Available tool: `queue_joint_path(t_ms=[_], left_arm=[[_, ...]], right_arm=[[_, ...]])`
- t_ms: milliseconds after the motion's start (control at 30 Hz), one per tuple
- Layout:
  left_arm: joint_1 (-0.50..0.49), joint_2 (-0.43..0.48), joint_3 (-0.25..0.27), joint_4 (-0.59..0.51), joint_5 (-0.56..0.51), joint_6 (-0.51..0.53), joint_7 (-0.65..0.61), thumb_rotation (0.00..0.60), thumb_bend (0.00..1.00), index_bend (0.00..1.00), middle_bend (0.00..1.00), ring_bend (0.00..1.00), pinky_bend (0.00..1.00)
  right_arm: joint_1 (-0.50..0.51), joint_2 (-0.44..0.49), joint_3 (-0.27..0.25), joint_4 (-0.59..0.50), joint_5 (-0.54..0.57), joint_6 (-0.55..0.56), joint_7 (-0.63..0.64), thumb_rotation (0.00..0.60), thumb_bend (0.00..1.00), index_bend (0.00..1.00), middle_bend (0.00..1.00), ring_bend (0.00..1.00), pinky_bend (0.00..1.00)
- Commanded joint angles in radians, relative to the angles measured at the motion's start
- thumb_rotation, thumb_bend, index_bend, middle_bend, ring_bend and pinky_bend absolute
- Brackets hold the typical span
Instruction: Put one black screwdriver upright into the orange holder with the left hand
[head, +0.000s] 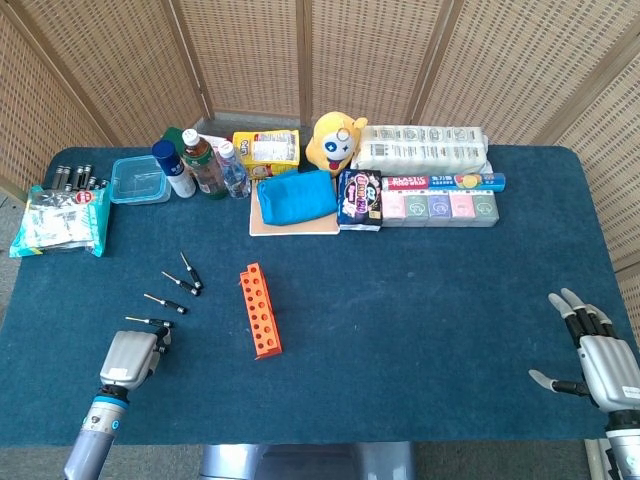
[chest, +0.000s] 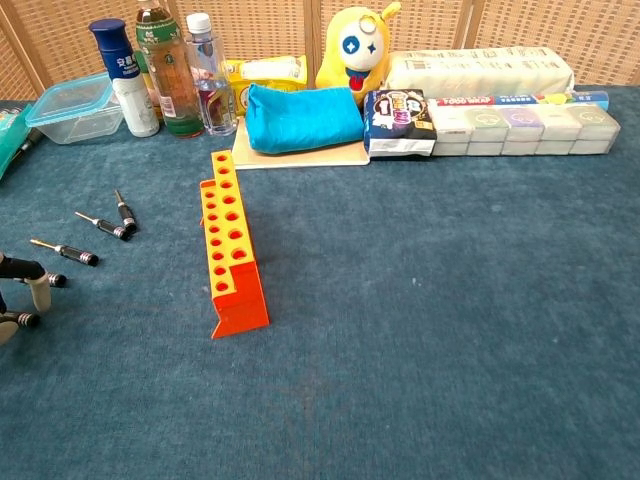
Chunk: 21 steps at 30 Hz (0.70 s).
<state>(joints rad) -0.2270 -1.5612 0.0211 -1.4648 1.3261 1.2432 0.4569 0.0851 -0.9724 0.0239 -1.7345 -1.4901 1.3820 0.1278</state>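
Note:
The orange holder (head: 260, 311) (chest: 228, 252) stands mid-table with its holes unfilled. Left of it, several black screwdrivers lie flat in a row: (head: 190, 271), (head: 174, 283), (head: 163, 302) and the nearest screwdriver (head: 150, 321) (chest: 52, 279). My left hand (head: 128, 358) (chest: 20, 298) is just in front of that nearest one, low over the cloth, fingers curled and holding nothing. Its fingertips (chest: 38, 290) reach the black handle; I cannot tell whether they touch it. My right hand (head: 595, 352) is held open at the front right, far from everything.
Along the back stand a clear box (head: 138, 179), bottles (head: 205, 165), a blue pouch (head: 296, 197), a yellow plush toy (head: 335, 142) and packaged goods (head: 440, 205). A packet (head: 60, 218) lies at the far left edge.

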Motion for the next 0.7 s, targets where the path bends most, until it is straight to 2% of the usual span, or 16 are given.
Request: queue_joint_path(t_ms=[33,700], left_arm=[[0.000,-0.002,-0.002,0.002,-0.001,0.001,0.002,0.600,0.43,0.45,1.00,1.00,1.00],[-0.003,-0.014,-0.001,0.013,-0.012,-0.013,0.006,0.600,0.43,0.45,1.00,1.00,1.00]], right_arm=[[0.000,0.001,0.000,0.000,0.001,-0.001,0.001,0.524,0.00,0.01,0.02,0.11,0.06],[0.003,0.003,-0.002,-0.003,0.002,-0.008,-0.002,0.523,0.00,0.01,0.02,0.11,0.06]])
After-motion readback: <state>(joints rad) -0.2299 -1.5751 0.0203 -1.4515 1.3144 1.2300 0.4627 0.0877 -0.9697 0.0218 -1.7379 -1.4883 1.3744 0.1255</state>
